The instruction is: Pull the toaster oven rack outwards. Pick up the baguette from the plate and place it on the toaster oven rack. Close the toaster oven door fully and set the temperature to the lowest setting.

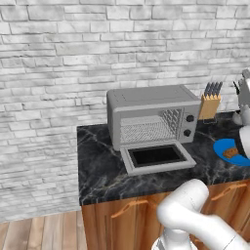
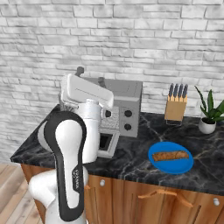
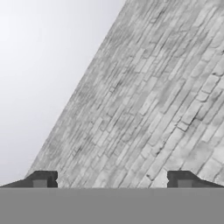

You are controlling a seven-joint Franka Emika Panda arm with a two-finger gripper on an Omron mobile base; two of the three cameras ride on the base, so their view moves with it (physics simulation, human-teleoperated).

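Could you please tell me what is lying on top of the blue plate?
The baguette lies across the plate on the counter, right of the toaster oven. Whatever plate surface is under the loaf is covered.

Arm (image 2: 70, 144) casing: glossy white, smooth rounded shells, tube-like links.
Joint trim: broad black band looping round the upright link, seen in the right base view.
Marking: small pale lettering running lengthwise down that black band; too small to read.
Upper link: white, flatter and boxier, with soft rounded corners.
Elbow shell (image 1: 188, 207): bulbous white segment with grey shading underneath.
Gripper (image 3: 112, 178) fingertips (image 3: 43, 178): two small dark blocky tips, each with a lighter grey square pad face.
Cables, screws: none discernible.
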